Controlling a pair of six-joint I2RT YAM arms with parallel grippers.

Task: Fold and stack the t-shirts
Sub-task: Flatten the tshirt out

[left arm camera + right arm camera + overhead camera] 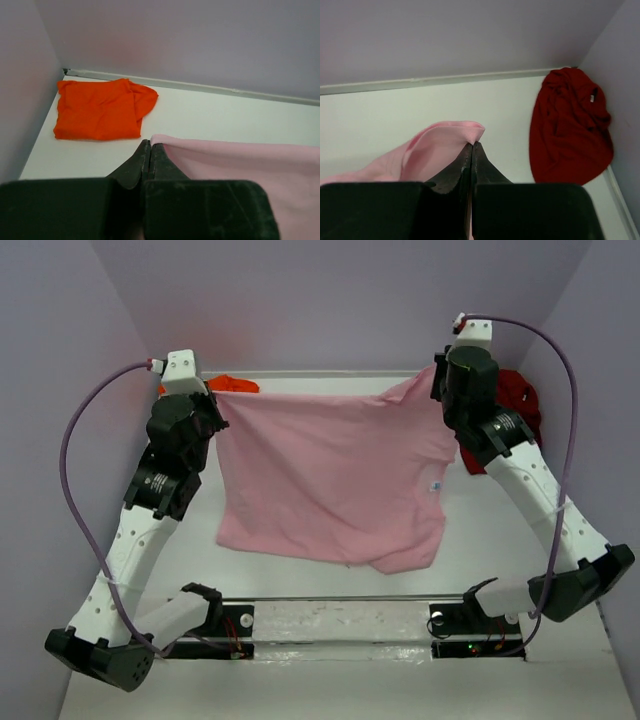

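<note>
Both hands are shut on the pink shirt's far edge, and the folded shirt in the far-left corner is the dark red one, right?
Not quite: the folded shirt in the far-left corner is the orange shirt, as the left wrist view shows; the dark red shirt lies bunched far right. The left hand and right hand are shut on the far edge of the pink shirt.

— Where was passage free?
— At 6 o'clock, bare table [300, 581] lay between the pink t-shirt [330, 470] and the near edge.
— What stood in the way?
— The orange t-shirt [97, 110] at 11 o'clock and the dark red t-shirt [570, 130] at 2 o'clock, both against the walls [330, 300].
</note>
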